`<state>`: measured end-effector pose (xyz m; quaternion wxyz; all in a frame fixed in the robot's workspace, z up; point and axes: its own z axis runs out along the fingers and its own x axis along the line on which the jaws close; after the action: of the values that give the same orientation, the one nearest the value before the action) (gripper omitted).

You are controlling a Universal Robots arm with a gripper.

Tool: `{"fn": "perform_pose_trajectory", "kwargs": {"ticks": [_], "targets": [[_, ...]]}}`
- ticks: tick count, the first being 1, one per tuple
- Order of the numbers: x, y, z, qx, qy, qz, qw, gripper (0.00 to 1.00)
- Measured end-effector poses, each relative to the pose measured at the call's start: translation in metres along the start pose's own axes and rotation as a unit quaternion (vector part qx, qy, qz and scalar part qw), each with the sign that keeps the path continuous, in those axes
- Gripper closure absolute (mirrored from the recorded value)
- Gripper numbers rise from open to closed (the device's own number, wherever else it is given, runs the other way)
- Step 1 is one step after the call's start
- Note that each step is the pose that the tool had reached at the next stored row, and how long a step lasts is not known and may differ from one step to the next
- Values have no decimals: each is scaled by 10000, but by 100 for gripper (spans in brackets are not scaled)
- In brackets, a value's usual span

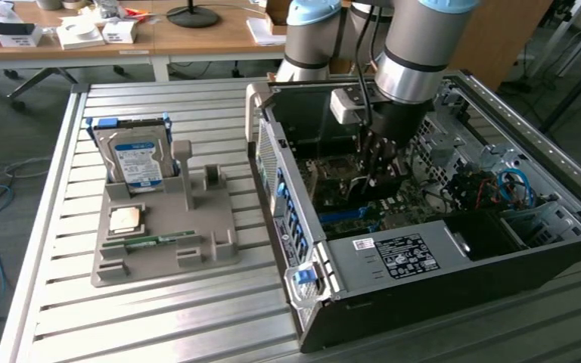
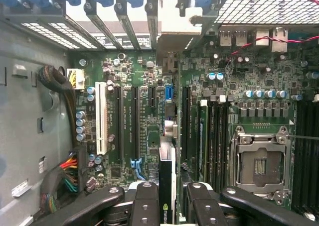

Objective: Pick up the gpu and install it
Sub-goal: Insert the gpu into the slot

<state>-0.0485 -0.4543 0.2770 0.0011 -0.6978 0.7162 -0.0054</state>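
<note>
Exterior cam: high, off the table [image 1: 169, 321], tilted down, mid-range; open PC case [image 1: 281, 189] at 3 o'clock, parts tray [image 1: 169, 261] at 9. Wrist cam: just behind the gripper [image 2: 168, 188], inside the case, close, square-on to the motherboard [image 2: 149, 136]. Overlap: the motherboard, near the exterior view's centre, toward 3 o'clock.

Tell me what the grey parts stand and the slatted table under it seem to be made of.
The flat grey parts stand looks like matte moulded or printed plastic: dull, uniform colour, no glints. The silver slatted table looks like bare brushed aluminium, judging by the long, pale, streaky reflections along its ribs.
</note>
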Motion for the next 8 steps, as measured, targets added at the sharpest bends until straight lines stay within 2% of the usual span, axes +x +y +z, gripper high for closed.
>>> {"fn": "perform_pose_trajectory", "kwargs": {"ticks": [8], "targets": [[0,20,14,1,1,0,10000,74]]}}
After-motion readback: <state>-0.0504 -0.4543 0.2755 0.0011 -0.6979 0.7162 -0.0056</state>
